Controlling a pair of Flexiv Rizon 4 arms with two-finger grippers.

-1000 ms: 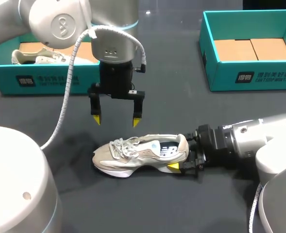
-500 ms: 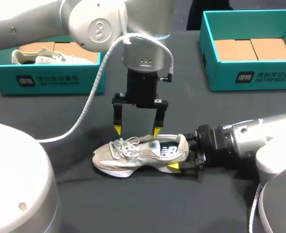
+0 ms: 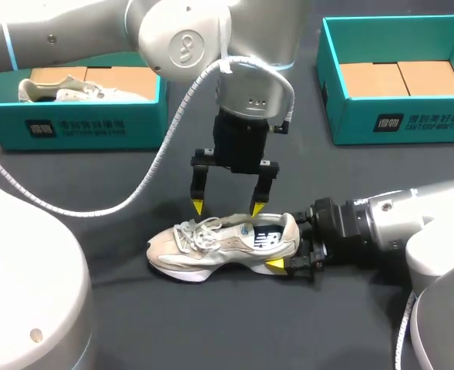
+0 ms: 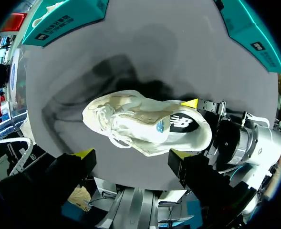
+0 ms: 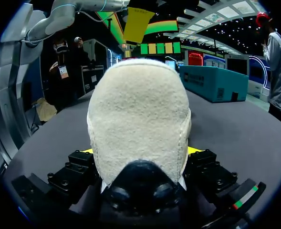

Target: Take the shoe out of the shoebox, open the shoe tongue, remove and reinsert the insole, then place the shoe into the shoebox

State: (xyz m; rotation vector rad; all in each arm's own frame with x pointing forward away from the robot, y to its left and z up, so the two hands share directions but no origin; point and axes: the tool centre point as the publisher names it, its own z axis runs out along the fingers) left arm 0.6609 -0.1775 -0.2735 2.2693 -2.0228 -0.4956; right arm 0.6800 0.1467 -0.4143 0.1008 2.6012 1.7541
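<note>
A beige sneaker (image 3: pixel 219 247) stands upright on the dark table, toe to the left. My right gripper (image 3: pixel 288 250) is shut on the sneaker's heel (image 5: pixel 138 119), one finger on each side. Only slivers of its yellow fingertips (image 5: pixel 195 150) show beside the heel. My left gripper (image 3: pixel 227 206) hangs open just above the laces and collar. In the left wrist view the shoe (image 4: pixel 140 126) lies ahead of the left gripper (image 4: pixel 130 153), whose fingers touch nothing.
A teal shoebox (image 3: pixel 80 127) at the back left holds a second beige shoe (image 3: pixel 57 91). Another teal shoebox (image 3: pixel 396 116) at the back right shows only its cardboard floor. The left arm's white cable (image 3: pixel 157 177) loops over the table's left half.
My left arm has swung right and come down, from left of and above the shoe to just over its laces and collar. The shoe and the right arm have not moved.
</note>
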